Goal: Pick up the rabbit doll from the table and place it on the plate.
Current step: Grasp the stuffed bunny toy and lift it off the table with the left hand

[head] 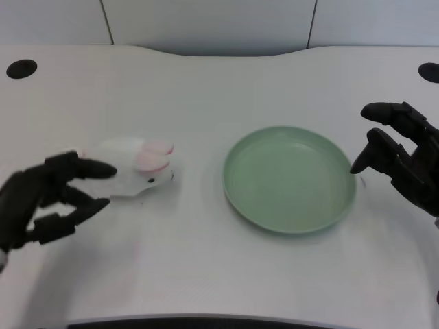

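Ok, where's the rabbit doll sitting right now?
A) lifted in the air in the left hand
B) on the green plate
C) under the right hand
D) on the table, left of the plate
D: the rabbit doll lies on the white table, apart from the green plate and to its left, with the left hand reaching its rear end; the plate holds nothing.

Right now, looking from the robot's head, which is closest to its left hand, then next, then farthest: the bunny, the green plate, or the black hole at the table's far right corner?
Measured from the left hand:
1. Rabbit doll, right at its fingertips on the table's left.
2. Green plate, in the middle-right, empty.
3. Black hole, at the far right corner.
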Controlling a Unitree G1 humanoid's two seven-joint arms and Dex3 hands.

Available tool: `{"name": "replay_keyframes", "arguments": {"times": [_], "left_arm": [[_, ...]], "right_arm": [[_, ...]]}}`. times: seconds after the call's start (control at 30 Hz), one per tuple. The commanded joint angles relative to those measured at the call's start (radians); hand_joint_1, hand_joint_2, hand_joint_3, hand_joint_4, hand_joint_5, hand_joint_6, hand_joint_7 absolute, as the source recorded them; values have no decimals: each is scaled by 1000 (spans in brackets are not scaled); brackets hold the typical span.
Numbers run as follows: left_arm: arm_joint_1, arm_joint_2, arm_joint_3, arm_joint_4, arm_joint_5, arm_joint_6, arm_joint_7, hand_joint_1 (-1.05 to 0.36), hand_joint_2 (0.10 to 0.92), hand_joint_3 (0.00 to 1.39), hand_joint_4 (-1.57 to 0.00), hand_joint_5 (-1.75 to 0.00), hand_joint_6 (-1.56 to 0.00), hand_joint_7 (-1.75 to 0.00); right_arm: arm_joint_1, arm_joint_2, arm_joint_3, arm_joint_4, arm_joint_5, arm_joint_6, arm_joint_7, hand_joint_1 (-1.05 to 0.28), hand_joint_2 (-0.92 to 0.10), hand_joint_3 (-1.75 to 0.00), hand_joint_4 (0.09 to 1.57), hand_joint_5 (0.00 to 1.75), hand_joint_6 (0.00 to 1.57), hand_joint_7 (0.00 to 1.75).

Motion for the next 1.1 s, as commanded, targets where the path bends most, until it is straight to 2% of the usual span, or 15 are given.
{"name": "replay_keyframes", "arguments": {"times": [0.03,0.23,0.27,0.33,0.43,0.5,0.63,1.1], "left_arm": [[-78,153,-48,-76,249,-122,80,-761,921,132,-106,-762,-280,-230],[-81,161,-59,-62,271,-142,110,-771,921,130,-91,-713,-273,-186],[-161,200,-99,-46,346,-128,88,-771,921,130,-92,-711,-275,-184],[-265,249,-150,-24,443,-109,62,-857,921,103,-18,-594,-155,-109],[-293,262,-170,-12,469,-101,62,-877,921,95,-1,-562,-129,-88],[-297,266,-175,-8,469,-100,65,-879,921,94,1,-557,-127,-85],[-420,234,-293,174,533,-100,57,-911,921,74,1,-638,-132,-77],[-437,243,-315,204,525,-109,75,-916,921,72,1,-654,-137,-69]], "right_arm": [[-6,-3,-8,2,0,-16,11,-428,-921,-292,646,1585,504,1233],[-7,-2,-10,4,-2,-17,12,-429,-921,-289,646,1583,507,1226],[-4,0,-7,-8,-5,-11,5,-429,-921,-288,646,1583,508,1225],[-1,2,-2,-23,-8,-3,-5,-411,-921,-305,644,1590,521,1234],[1,4,-2,-29,-11,0,-8,-407,-921,-314,640,1596,523,1237],[2,4,-4,-32,-13,2,-9,-407,-921,-317,638,1599,523,1238],[1,7,-13,-27,-4,10,-3,-415,-921,-301,646,1597,519,1230],[1,8,-14,-28,-5,11,-2,-415,-921,-295,655,1585,524,1221]]}}
